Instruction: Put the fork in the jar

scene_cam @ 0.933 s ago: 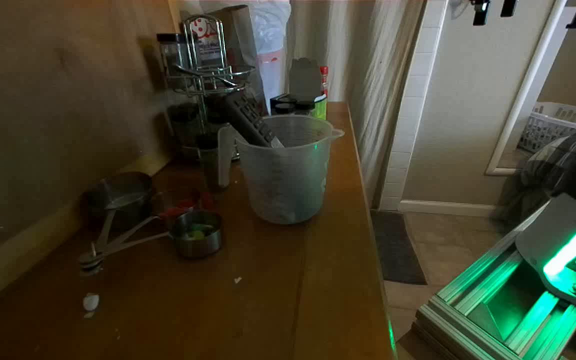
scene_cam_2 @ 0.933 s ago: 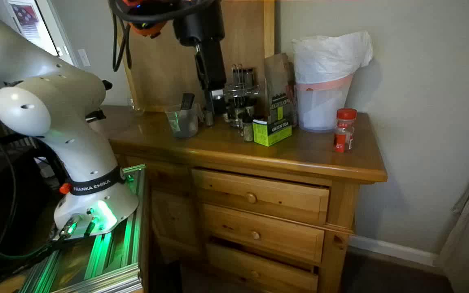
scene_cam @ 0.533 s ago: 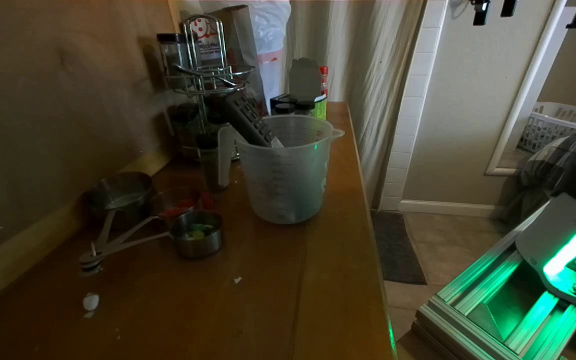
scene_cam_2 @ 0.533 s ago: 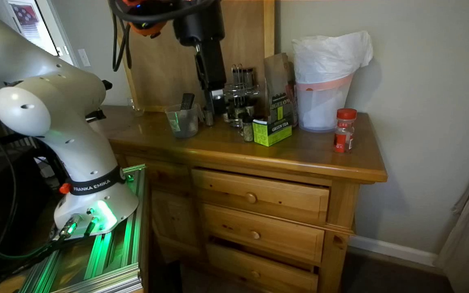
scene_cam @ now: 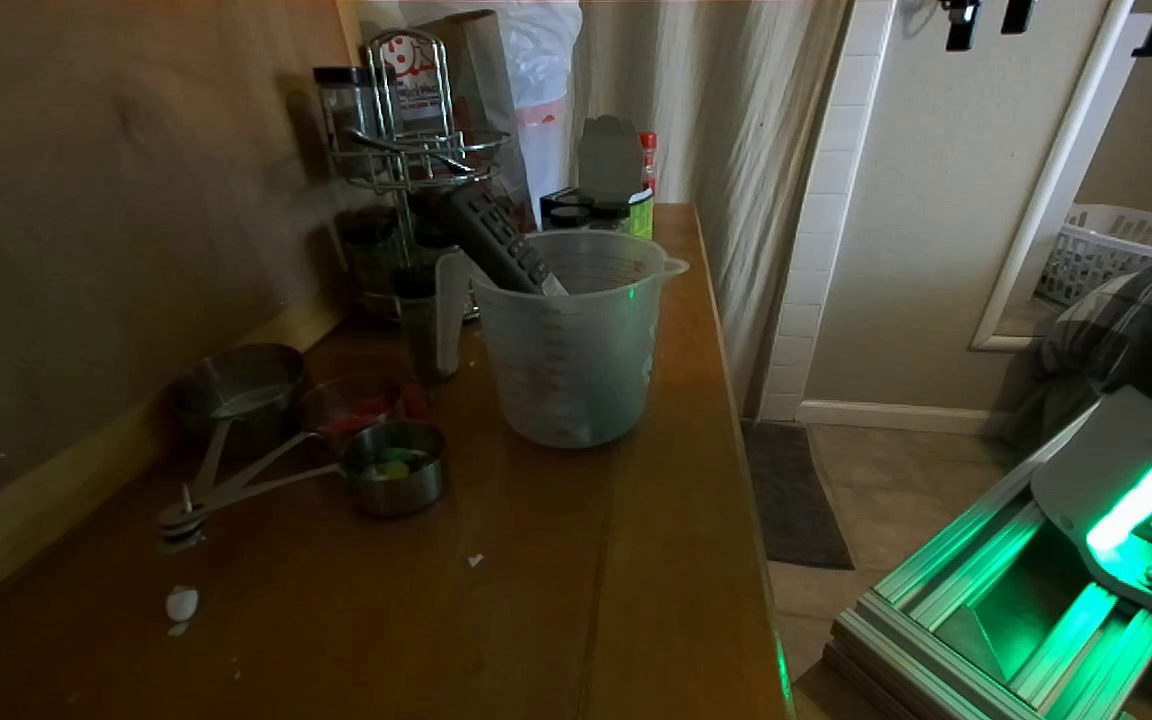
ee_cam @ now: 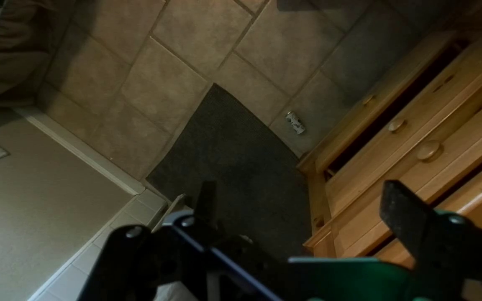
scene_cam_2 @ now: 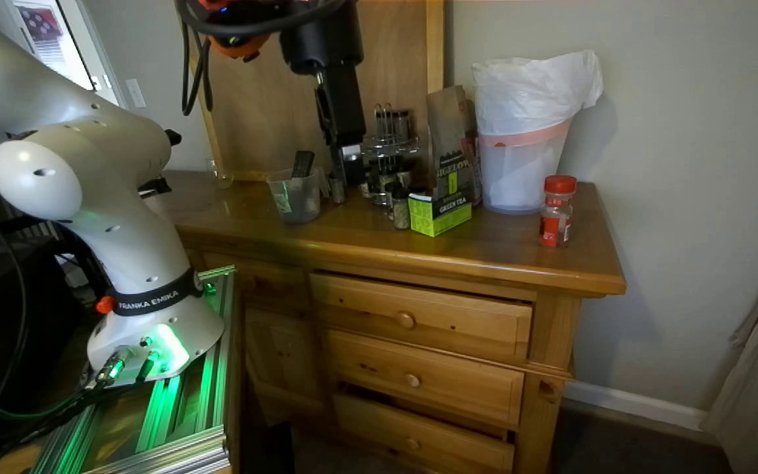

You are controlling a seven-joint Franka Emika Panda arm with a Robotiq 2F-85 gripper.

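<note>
Pincer (ee_cam: 301, 191) spread and empty, and the fork I can't spot! The jar (scene_cam: 576, 360) stands on the counter (scene_cam: 526, 630), dark remote control leaning in it: find the fork, then lower it into the jar.

The Franka Panda arm (scene_cam_2: 109, 171) is covered by smooth, rounded white shells (scene_cam_2: 30, 194), in which dark recesses (scene_cam_2: 44, 172) are seen. A black band (scene_cam_2: 150, 302) is printed with "FRANKA EMIKA"; below it, a light strip (scene_cam_2: 174, 346) is lit green. The Robotiq gripper (ee_cam: 301, 196) is coloured black and fastened with screws (ee_cam: 134, 231); above it, black cables (scene_cam_2: 247, 30) and orange parts (scene_cam_2: 251, 47) are seen.
</note>
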